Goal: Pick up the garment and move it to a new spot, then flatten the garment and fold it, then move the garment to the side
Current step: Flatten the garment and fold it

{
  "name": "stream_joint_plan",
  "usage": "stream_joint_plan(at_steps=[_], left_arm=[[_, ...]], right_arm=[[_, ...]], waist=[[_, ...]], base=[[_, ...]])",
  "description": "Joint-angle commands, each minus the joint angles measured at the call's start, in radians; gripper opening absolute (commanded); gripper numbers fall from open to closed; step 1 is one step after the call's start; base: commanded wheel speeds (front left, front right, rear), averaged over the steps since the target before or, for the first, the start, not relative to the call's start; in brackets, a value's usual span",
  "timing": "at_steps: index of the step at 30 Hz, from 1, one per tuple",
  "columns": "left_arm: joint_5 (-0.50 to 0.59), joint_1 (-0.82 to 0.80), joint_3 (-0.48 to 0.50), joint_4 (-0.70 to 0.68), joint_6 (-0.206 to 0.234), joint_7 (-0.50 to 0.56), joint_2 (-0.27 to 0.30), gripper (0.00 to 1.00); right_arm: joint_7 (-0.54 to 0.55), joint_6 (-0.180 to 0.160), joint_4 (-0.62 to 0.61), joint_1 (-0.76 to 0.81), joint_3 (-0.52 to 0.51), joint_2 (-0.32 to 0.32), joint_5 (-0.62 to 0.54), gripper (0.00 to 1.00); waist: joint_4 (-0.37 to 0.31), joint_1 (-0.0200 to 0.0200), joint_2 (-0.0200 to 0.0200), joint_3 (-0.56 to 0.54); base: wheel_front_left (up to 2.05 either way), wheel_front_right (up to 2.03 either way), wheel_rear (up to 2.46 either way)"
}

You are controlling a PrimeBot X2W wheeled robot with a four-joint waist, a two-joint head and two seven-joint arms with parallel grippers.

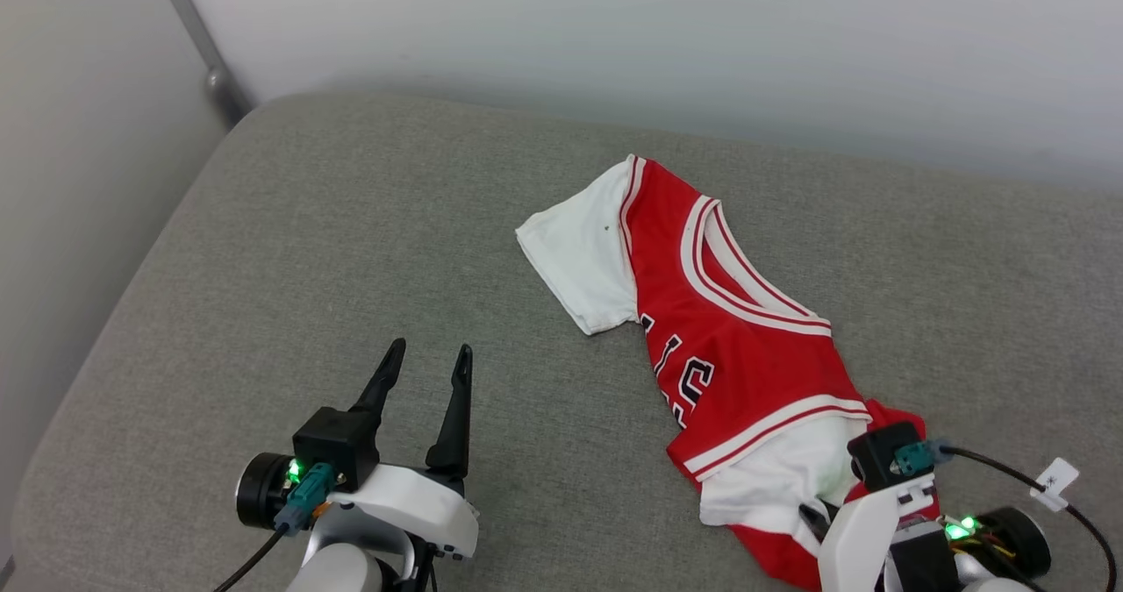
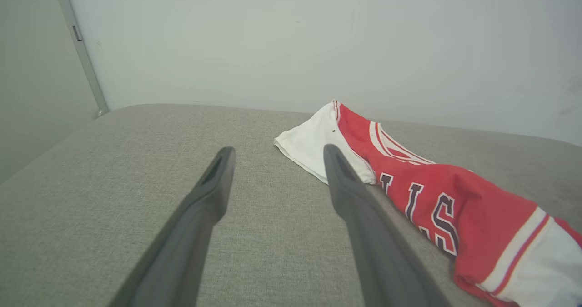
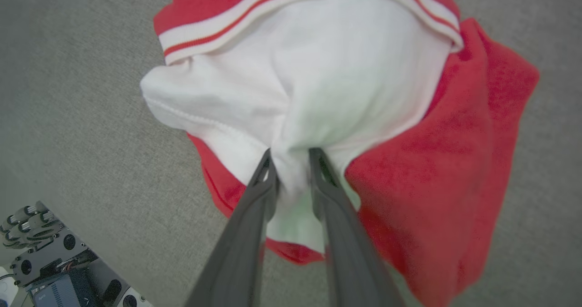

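Note:
The garment, a red jersey with white sleeves and striped trim, lies crumpled lengthwise on the grey cushioned surface, right of centre. Part of its black-and-white lettering shows. My right gripper points down at the garment's near end and is closing on a bunch of the white sleeve fabric; in the head view it sits at the lower right. My left gripper hovers open over bare surface, left of the garment, with nothing between its fingers.
A pale wall rises right behind the surface's far edge. A grey metal post stands at the back left corner. The surface's rounded left edge drops off beside my left arm. Robot base parts show below the near edge.

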Motion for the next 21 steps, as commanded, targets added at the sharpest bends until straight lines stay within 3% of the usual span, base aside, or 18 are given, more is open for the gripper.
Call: stream_joint_plan(at_steps=[1, 10, 15, 21], left_arm=[[0.007, -0.006, 0.006, 0.001, -0.002, -0.004, 0.0, 1.0], [0.024, 0.002, 0.034, -0.001, -0.011, -0.003, -0.005, 1.0], [0.028, -0.001, 0.041, -0.002, -0.018, -0.004, -0.01, 1.0], [0.033, -0.014, 0.041, 0.002, -0.027, -0.004, -0.016, 1.0]], right_arm=[[-0.014, -0.001, -0.013, -0.023, 0.005, -0.01, 0.001, 0.0], [-0.049, -0.001, -0.107, -0.135, -0.037, -0.081, -0.034, 0.0], [-0.036, -0.001, -0.099, -0.176, -0.167, -0.129, -0.062, 0.0], [-0.077, -0.001, 0.022, -0.143, -0.334, -0.142, -0.072, 0.0]], waist=[[-0.008, -0.0002, 0.0, 0.002], [-0.087, -0.0002, 0.0, -0.002], [-0.126, -0.0002, 0.0, 0.015], [-0.148, -0.0002, 0.0, 0.052]], base=[[0.0, 0.0, 0.0], [0.0, 0.0, 0.0], [0.0, 0.0, 0.0], [0.0, 0.0, 0.0]])
